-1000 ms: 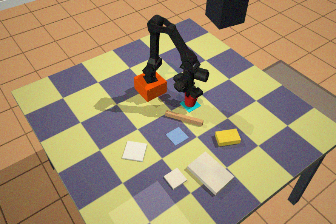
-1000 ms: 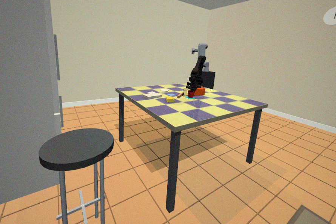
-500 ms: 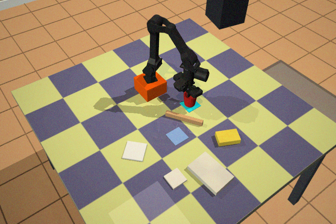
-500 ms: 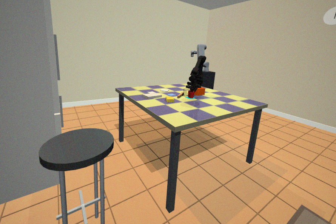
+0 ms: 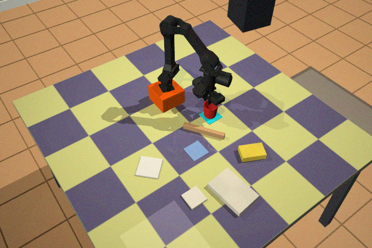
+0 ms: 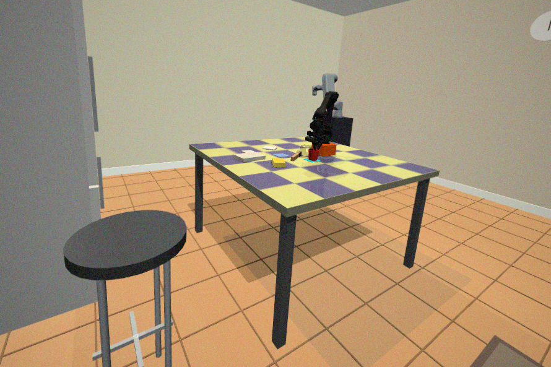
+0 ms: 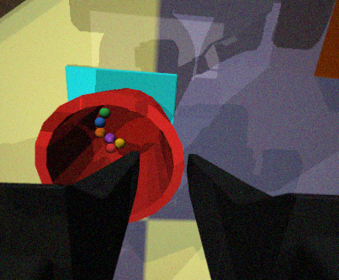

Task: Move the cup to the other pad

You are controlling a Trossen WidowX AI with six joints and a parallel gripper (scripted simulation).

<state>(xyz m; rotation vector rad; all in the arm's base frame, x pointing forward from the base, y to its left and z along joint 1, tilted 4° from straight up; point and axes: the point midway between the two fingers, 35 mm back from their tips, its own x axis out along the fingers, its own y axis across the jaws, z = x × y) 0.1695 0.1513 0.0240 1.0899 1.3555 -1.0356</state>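
Observation:
The red cup stands upright on the cyan pad. Several coloured marbles lie inside the cup in the wrist view. My gripper is partly open at the cup's rim. One finger is over the inside of the cup and the other is outside, with a visible gap between each finger and the wall. The blue pad lies bare beyond the wooden bar.
The wooden bar lies between the two pads. A yellow block, a large pale block, a smaller pale block and a white tile lie around the blue pad. The orange base is beside the cup.

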